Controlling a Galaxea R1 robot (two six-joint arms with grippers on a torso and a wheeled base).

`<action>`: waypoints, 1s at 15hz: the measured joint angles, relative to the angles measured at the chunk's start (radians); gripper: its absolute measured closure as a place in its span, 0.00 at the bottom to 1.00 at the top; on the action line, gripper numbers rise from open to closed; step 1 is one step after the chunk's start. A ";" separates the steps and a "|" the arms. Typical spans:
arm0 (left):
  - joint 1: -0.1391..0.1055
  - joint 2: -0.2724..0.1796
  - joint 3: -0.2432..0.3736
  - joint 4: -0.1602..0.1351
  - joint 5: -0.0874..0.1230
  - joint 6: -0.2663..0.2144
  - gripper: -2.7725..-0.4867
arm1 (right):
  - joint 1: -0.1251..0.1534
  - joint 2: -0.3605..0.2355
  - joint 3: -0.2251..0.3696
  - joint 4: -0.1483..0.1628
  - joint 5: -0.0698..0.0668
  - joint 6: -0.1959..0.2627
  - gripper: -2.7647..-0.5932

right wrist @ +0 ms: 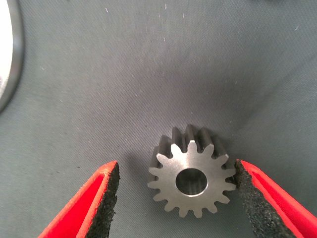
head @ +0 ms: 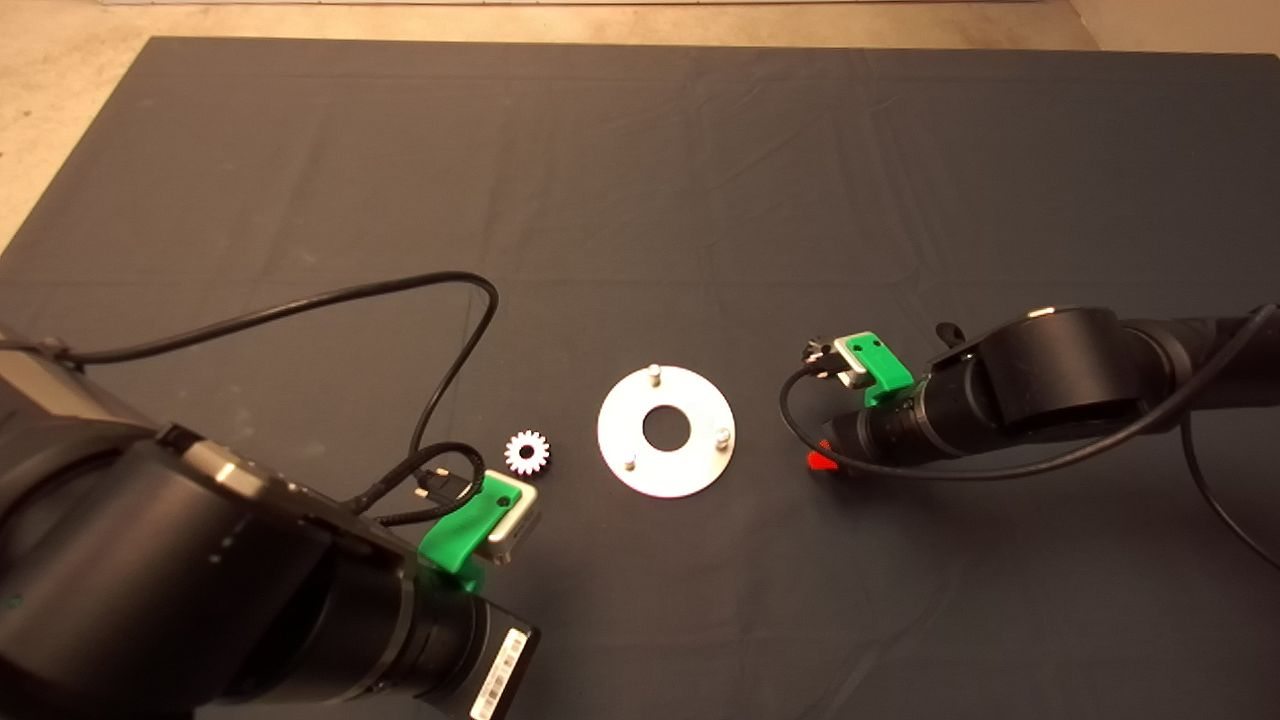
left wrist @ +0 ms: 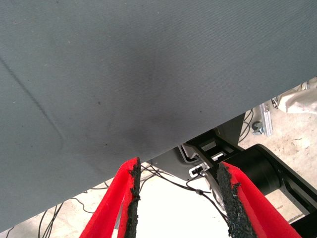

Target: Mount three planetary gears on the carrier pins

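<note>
Between my right claw's (right wrist: 176,198) open fingers lies a grey gear (right wrist: 190,178) flat on the table (right wrist: 148,74). Next I squeeze it, then lift it to a pin (head: 720,435) on the disc (head: 666,431). My left claw (left wrist: 176,198) waits open.

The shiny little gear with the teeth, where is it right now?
In the head view, the small bright silver toothed gear lies flat on the dark mat, just left of the flat round shiny metal disc and beside the left pincer's green mount.

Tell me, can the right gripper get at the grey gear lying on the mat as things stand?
Probably yes: the right gripper is open with the grey gear lying flat between its fingers, one pad touching the teeth, nothing blocking.
</note>
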 joint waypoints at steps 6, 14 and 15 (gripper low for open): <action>0.000 -0.002 0.000 0.000 0.000 0.000 0.76 | -0.030 -0.003 -0.004 -0.014 -0.005 -0.018 0.63; 0.000 -0.002 0.000 0.000 0.000 0.000 0.76 | -0.029 -0.005 -0.004 -0.019 -0.010 -0.019 0.76; 0.000 -0.002 0.000 0.000 0.000 0.000 0.76 | -0.029 -0.005 -0.004 -0.019 -0.009 -0.019 0.76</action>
